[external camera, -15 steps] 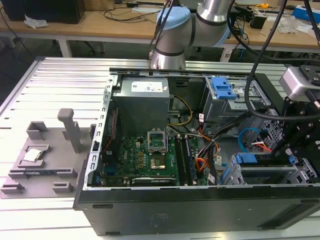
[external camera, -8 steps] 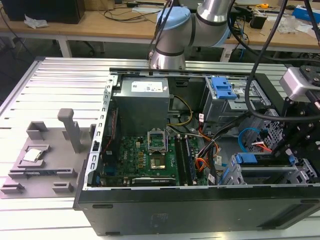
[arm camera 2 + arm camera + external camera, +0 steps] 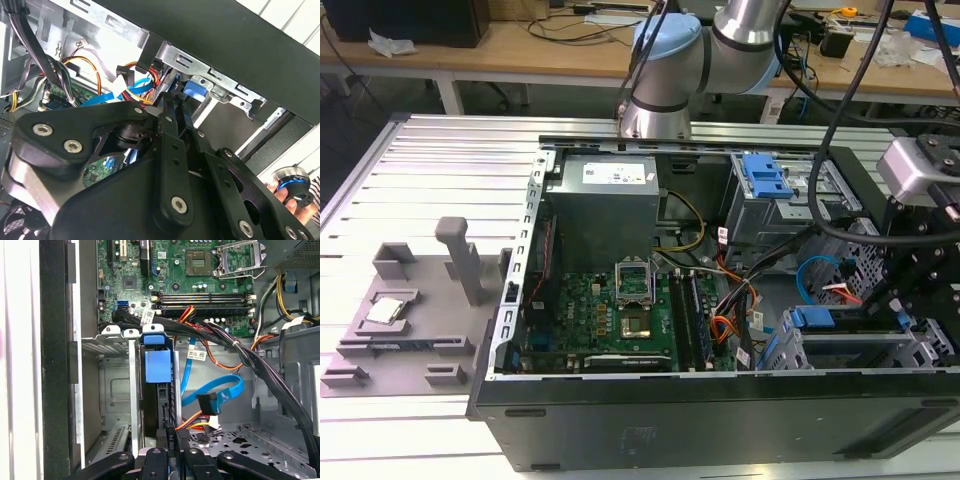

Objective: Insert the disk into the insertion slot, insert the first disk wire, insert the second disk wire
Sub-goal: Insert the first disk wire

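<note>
In the first wrist view the end effector [image 3: 171,456] is seen closed upon a black connector [image 3: 171,439], which is pinched between its fingers. Just beyond, the disk [image 3: 157,365] is seated edge-on in the insertion slot [image 3: 112,390], framed by its blue caddy. A blue cable [image 3: 227,389] ending in a loose black plug is laid beside the disk, apart from it. Farther off, the motherboard [image 3: 200,270] is seen. In the exterior view the computer case [image 3: 620,430] is carried by the slotted table [image 3: 420,170].
</note>
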### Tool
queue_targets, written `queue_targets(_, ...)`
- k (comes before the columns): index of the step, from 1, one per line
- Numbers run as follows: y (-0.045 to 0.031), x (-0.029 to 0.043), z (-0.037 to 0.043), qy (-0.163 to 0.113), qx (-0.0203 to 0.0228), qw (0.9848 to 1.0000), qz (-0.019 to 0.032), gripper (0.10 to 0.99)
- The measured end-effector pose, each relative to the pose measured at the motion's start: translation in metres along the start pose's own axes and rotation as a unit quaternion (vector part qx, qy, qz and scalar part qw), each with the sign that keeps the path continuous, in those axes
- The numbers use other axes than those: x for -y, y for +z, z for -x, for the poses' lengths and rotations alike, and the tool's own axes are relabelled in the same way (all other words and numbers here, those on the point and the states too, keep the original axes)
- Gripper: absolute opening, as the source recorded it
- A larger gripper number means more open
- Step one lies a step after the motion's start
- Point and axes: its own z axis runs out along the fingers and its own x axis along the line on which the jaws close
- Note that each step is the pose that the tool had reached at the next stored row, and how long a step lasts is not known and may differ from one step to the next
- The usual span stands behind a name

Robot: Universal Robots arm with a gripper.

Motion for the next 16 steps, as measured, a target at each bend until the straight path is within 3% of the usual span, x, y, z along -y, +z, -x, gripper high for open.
queue_targets(11, 0.0042, 0.0003, -0.0002, 0.000, 0.0003, 1.0000, 0.0000, 0.196)
queue_targets(12, 0.0042, 0.0003, -0.0002, 0.000, 0.0002, 1.0000, 0.0000, 0.259)
queue_targets(16, -0.0019, -0.0001, 0.0000, 0.000, 0.0000, 1.0000, 0.0000, 0.259)
